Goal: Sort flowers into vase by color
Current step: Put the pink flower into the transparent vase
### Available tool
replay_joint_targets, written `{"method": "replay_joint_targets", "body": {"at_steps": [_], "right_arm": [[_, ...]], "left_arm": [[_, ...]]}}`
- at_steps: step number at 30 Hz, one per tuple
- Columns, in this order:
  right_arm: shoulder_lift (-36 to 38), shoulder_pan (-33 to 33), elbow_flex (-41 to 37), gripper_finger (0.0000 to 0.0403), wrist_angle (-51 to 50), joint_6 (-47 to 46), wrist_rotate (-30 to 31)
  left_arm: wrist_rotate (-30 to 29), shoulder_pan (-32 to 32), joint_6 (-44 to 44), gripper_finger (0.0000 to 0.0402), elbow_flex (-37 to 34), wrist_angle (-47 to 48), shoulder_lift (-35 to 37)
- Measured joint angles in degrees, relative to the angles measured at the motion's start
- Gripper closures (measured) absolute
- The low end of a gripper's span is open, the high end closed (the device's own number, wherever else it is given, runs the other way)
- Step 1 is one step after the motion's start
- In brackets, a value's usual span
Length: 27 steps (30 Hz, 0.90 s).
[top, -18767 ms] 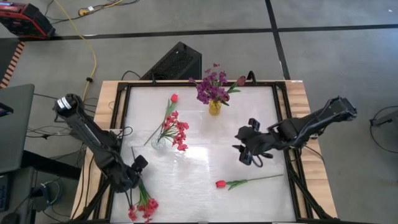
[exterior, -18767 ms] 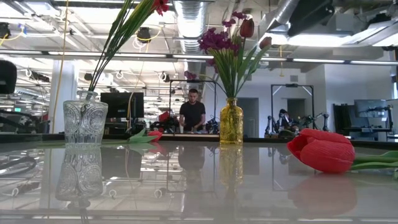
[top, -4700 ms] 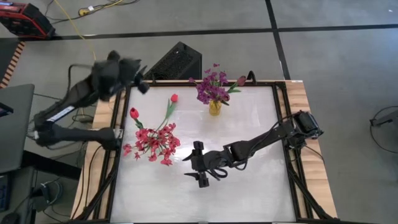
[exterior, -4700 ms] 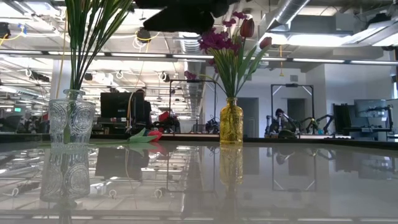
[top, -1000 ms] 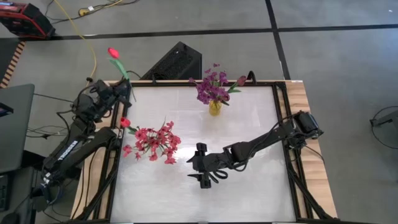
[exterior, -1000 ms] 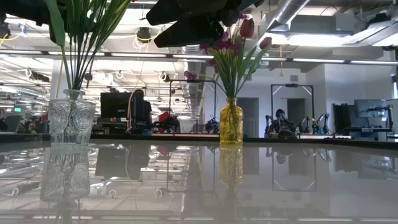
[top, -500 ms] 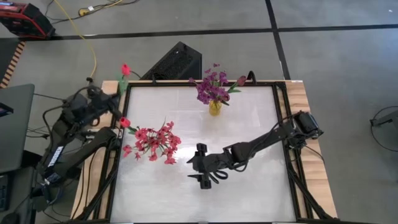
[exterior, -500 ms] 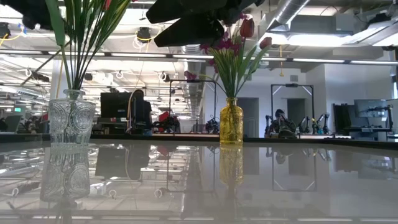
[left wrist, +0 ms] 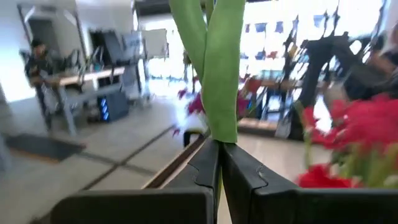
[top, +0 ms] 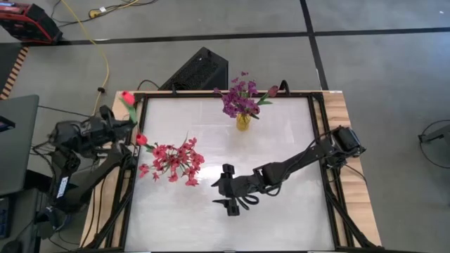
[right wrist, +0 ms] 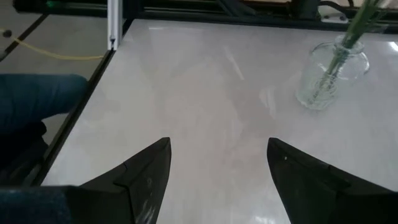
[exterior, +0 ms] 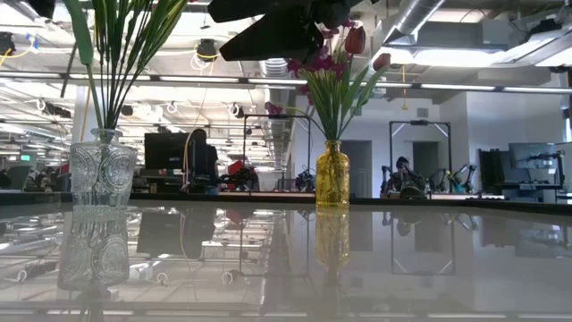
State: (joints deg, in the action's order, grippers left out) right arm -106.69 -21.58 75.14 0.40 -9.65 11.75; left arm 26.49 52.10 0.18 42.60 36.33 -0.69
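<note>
My left gripper [top: 124, 121] is shut on a red tulip [top: 127, 98] just outside the table's left edge, near the far corner. In the left wrist view its green stem and leaves [left wrist: 214, 74] rise from the shut fingers. A clear glass vase [exterior: 103, 174] on the left half of the table holds pink-red clusters [top: 172, 160] and a red tulip [top: 140, 138]. A yellow vase [top: 242, 121] at the far middle holds purple flowers [top: 239, 97]. My right gripper [top: 233, 197] hovers open over the table's middle. My left gripper pinches the tulip's green stem and leaves [left wrist: 217, 134] between its two fingers. The fingers point about level, from the table's left side. The tulip is lifted clear of the table, and its bloom stands beyond the fingers toward the far edge.
A black frame [top: 133, 151] runs round the white table top. A dark box [top: 200, 70] stands on the floor behind the far edge. Bare table surface [right wrist: 205, 93] lies between my right gripper and the clear vase [right wrist: 329, 74].
My left gripper has drawn back toward the table's left and near edges, still shut on the tulip, and has tipped toward level. The tulip's bloom has swung with it from beyond the far edge to beside the far left corner. My right arm has kept still.
</note>
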Motion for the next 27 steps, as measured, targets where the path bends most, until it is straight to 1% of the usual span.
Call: {"method": "replay_joint_targets", "body": {"at_steps": [3,5,12,14,16,18,21,24,27], "right_arm": [[0.0,-0.3,0.0,0.0111,0.0,1.0,0.0],[0.0,-0.4,0.0,0.0111,0.0,1.1,0.0],[0.0,-0.1,0.0,0.0111,-0.1,0.9,0.0],[0.0,-0.3,0.0,0.0111,-0.1,0.7,0.0],[0.0,-0.6,0.0,0.0111,-0.2,0.7,0.0],[0.0,-0.7,0.0,0.0111,-0.2,0.9,-0.1],[0.0,-0.7,0.0,0.0111,-0.4,1.0,0.0],[0.0,-0.4,0.0,0.0111,-0.4,1.1,0.0],[0.0,0.2,0.0,0.0111,-0.4,1.1,0.0]], "left_arm": [[2.5,0.0,-2.9,0.0401,-0.8,-1.9,0.4],[2.3,-0.5,-3.3,0.0401,-2.1,-3.7,0.6],[5.9,-1.0,-13.4,0.0401,-14.3,-26.6,0.3],[6.7,-1.0,-16.5,0.0401,-17.8,-31.8,0.4],[7.6,-1.0,-18.3,0.0401,-20.9,-33.1,0.4],[7.9,-1.0,-18.9,0.0401,-22.7,-34.1,0.4],[10.1,-1.0,-21.2,0.0401,-25.4,-35.5,0.5],[13.2,-1.0,-27.2,0.0401,-27.3,-39.3,0.4],[13.6,-1.0,-34.2,0.0401,-28.2,-44.1,0.5]]}}
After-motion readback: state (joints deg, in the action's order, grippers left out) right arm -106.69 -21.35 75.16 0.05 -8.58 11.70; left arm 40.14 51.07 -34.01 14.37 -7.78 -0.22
